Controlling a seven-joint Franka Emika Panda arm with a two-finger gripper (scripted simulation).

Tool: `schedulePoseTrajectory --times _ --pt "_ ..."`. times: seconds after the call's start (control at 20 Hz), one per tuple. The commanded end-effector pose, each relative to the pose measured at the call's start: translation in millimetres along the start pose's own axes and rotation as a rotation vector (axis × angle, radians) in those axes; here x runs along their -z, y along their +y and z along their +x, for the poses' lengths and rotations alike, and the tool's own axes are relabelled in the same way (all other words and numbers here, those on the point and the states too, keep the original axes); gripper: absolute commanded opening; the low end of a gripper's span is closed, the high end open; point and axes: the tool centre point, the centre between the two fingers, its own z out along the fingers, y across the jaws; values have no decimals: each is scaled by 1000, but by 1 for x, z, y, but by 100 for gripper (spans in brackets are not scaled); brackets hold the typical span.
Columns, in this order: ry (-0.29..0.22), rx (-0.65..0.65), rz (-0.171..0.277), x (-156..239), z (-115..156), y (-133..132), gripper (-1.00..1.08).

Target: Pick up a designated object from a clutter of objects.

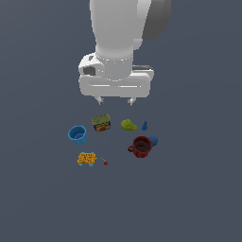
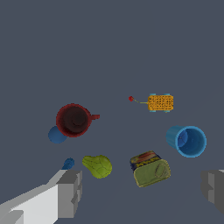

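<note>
Exterior view looks past the white arm, whose bulk fills the upper middle, with the gripper (image 1: 115,100) hanging above the clutter, its two short fingers set wide apart and holding nothing. Running from this view's left to its right: a blue cup (image 1: 77,134), open mouth up; an orange-yellow box (image 1: 87,159), flat and speckled; the tin can (image 1: 101,123), just below the left finger; a tiny red bit (image 1: 105,163) beside the box; a yellow-green pear shape (image 1: 128,125); a red mug (image 1: 141,147) with a dark inside; a small blue piece (image 1: 144,125); and a blue ball (image 1: 153,141) touching the mug's rim.

The wrist view sees what the arm hides from outside: the insides of both grey fingers (image 2: 69,193) at the frame's edges, with the gap between them open. It also shows the can (image 2: 150,169) standing upright, its dark green rounded-rectangular top facing the camera and a strip of blue and reddish label at one edge; any writing there is too blurred to read. The mug's handle (image 2: 94,117) shows clearly here, and the ball (image 2: 56,134) peeks from behind the mug. All surfaces look smooth and matte on a plain grey-blue floor (image 1: 198,198)
</note>
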Motion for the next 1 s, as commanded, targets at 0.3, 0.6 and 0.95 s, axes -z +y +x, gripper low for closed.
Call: schedulePoseTrajectory --times 0.3,0.6,0.95 --pt "-9 15 -3 1 -5 5 100" --pt "-15 28 -6 2 -8 9 100" --pt "-15 -12 -3 -6 -9 12 100"
